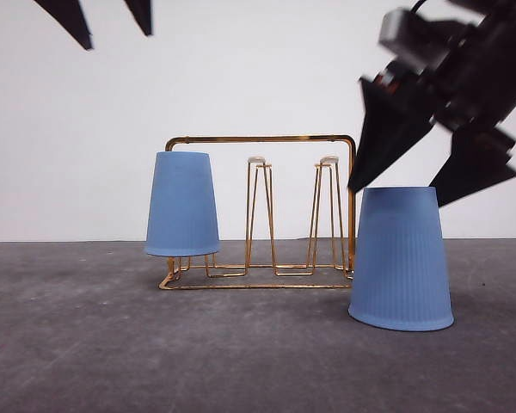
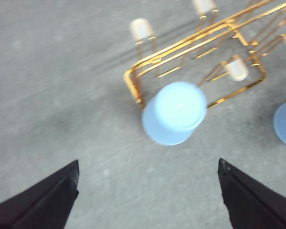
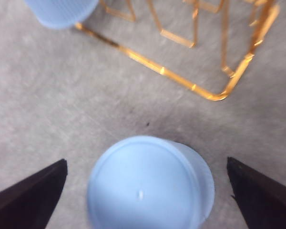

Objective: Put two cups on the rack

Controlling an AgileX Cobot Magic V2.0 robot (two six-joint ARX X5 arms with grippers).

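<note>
Front view: at centre, gold wire rack (image 1: 262,215) with arched top bar and white-tipped prongs. At its left end, one light blue cup (image 1: 182,204) upside down on a prong, rim clear of the grey table (image 1: 86,344). At lower right of frame, second cup (image 1: 401,258) inverted on the table, just beside the rack's right end. Right gripper (image 1: 430,168) at upper right, spread wide just above that cup, holding nothing. Left gripper (image 1: 107,21) at top left, tips apart, empty.

Left wrist view: racked cup (image 2: 174,113) mid-frame with its closed base up; fingers (image 2: 43,200) wide at the lower corners.

Right wrist view: standing cup (image 3: 150,183) at bottom centre between open fingers (image 3: 264,195).

Probably light, thin ribbed plastic, slightly springy and easily tipped; best pinched across the tapered wall below the closed end, gently.
</note>
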